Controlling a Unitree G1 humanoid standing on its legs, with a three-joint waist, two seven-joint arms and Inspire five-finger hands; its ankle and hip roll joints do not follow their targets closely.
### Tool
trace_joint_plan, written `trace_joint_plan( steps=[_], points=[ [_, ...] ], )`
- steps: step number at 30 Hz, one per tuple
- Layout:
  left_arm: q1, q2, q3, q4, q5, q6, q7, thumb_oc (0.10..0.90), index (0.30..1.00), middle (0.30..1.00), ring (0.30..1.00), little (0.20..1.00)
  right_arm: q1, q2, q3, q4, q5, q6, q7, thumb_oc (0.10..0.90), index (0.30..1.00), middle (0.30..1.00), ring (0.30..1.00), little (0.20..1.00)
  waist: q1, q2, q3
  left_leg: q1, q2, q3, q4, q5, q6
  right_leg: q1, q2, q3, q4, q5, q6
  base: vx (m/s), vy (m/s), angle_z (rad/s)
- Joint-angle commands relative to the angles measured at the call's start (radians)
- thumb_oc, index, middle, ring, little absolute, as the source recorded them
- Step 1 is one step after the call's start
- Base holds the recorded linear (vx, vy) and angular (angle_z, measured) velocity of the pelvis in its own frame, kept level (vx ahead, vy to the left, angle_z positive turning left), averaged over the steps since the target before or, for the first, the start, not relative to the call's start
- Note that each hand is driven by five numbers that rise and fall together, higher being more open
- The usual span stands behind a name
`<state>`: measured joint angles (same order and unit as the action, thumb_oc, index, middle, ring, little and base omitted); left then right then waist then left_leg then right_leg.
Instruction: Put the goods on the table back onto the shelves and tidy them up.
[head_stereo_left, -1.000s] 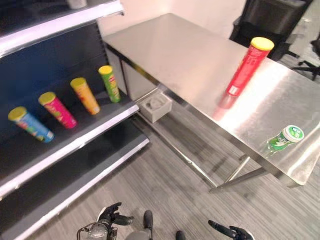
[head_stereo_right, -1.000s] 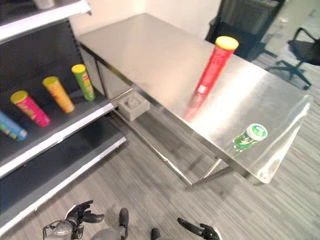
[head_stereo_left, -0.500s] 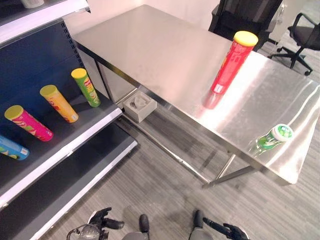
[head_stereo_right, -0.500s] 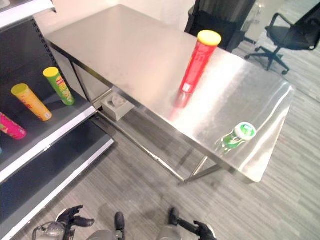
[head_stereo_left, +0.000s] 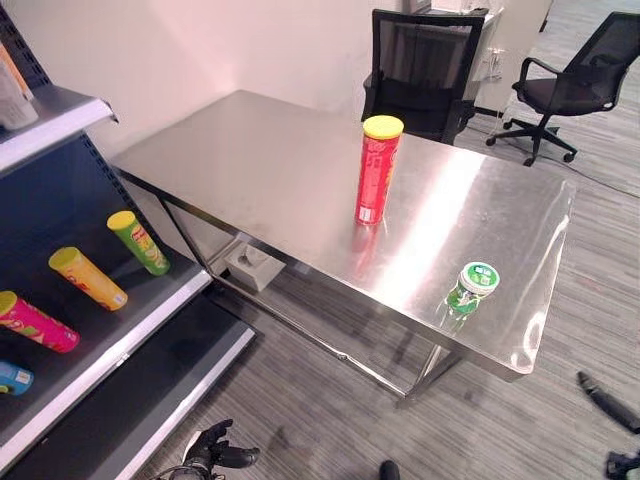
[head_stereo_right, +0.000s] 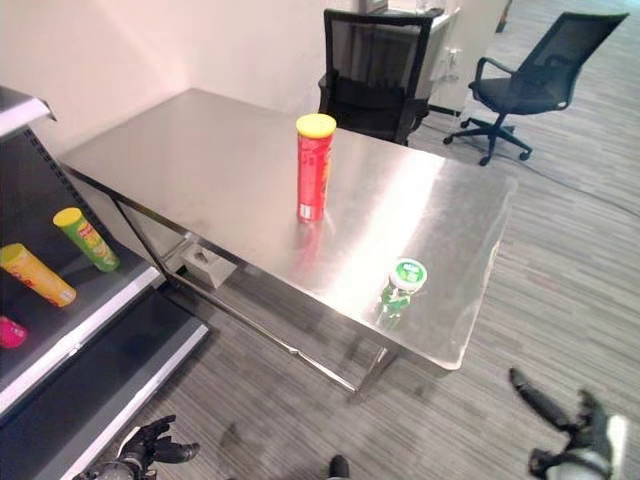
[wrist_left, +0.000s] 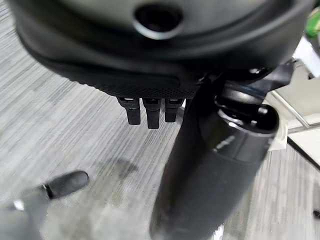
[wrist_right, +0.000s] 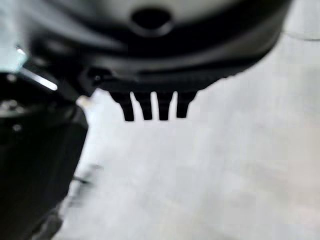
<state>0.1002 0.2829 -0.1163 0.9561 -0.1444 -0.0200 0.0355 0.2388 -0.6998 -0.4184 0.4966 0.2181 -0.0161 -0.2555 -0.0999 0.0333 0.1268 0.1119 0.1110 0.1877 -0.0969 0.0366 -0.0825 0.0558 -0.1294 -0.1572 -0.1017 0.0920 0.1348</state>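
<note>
A tall red can with a yellow lid stands upright near the middle of the steel table. A green tub with a white lid stands upright near the table's front right corner. On the dark shelf at the left stand a green can, an orange can, a pink can and a blue one. My left hand hangs low over the floor, fingers relaxed and holding nothing. My right hand is raised at the right, far from the table, fingers straight.
Two black office chairs stand behind the table. A small white box sits on the floor under the table beside the shelf. A higher shelf board juts out at the upper left. Grey plank floor lies before the table.
The camera has swung up and to the right, so the table sits centred and the chairs show. The goods have not moved. My right hand is now raised farther out to the right.
</note>
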Motion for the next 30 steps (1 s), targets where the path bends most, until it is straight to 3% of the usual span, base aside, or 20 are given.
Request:
trace_joint_plan(
  steps=[1,4,7,16,27,30],
  points=[
    [-0.071,0.014,-0.022,0.087,0.076,-0.027,-0.026,0.800,0.900,0.900,0.900,0.900,-0.126,-0.140,0.051,-0.220,-0.050,-0.114,0.062,0.800,0.900,0.900,0.900,0.900,0.040,-0.047,0.021,0.030,0.000,-0.003,0.010,-0.081,-0.015,0.010,-0.042,-0.023,0.014,-0.027,0.067,-0.02,-0.010,-0.04],
    [-0.048,0.014,-0.009,0.094,0.094,-0.036,-0.044,0.800,0.900,0.900,0.900,0.900,-0.104,-0.183,0.041,-0.496,-0.046,-0.152,0.170,0.800,0.900,0.900,0.900,0.900,0.047,-0.044,0.015,0.023,0.004,0.002,0.010,-0.073,-0.016,0.003,-0.042,-0.022,0.014,-0.026,0.064,0.00,-0.018,-0.22],
    [-0.033,0.012,-0.005,0.087,0.096,-0.041,-0.054,0.800,0.900,0.900,0.900,0.900,-0.095,-0.182,0.023,-0.548,-0.023,-0.157,0.203,0.800,0.900,0.900,0.900,0.900,0.052,-0.042,0.013,0.018,0.004,0.000,0.010,-0.070,-0.016,0.004,-0.043,-0.028,0.014,-0.027,0.064,0.00,-0.015,0.09],
    [-0.015,0.005,-0.006,0.081,0.093,-0.051,-0.065,0.800,0.900,0.900,0.900,0.900,-0.150,-0.183,0.084,-0.569,-0.010,-0.163,0.250,0.800,0.900,0.900,0.900,0.900,0.073,-0.037,0.002,0.010,-0.002,-0.012,0.010,-0.070,-0.015,0.012,-0.049,-0.040,0.014,-0.029,0.063,0.00,-0.006,0.10],
    [-0.012,0.004,0.002,0.081,0.103,-0.060,-0.067,0.800,0.900,0.900,0.900,0.900,-0.128,-0.148,0.054,-0.635,-0.024,-0.164,0.281,0.800,0.900,0.900,0.900,0.900,0.078,-0.035,-0.002,0.007,-0.007,-0.027,0.010,-0.073,-0.015,0.018,-0.054,-0.050,0.014,-0.032,0.063,0.00,-0.003,0.05],
    [-0.007,0.009,0.004,0.073,0.126,-0.063,-0.071,0.800,0.900,0.900,0.900,0.900,-0.110,-0.149,0.065,-0.655,-0.081,-0.158,0.297,0.800,0.900,0.900,0.900,0.900,0.072,-0.029,0.002,0.014,-0.002,-0.022,0.010,-0.077,-0.015,0.016,-0.052,-0.044,0.014,-0.035,0.064,0.00,-0.021,0.01]
  ],
)
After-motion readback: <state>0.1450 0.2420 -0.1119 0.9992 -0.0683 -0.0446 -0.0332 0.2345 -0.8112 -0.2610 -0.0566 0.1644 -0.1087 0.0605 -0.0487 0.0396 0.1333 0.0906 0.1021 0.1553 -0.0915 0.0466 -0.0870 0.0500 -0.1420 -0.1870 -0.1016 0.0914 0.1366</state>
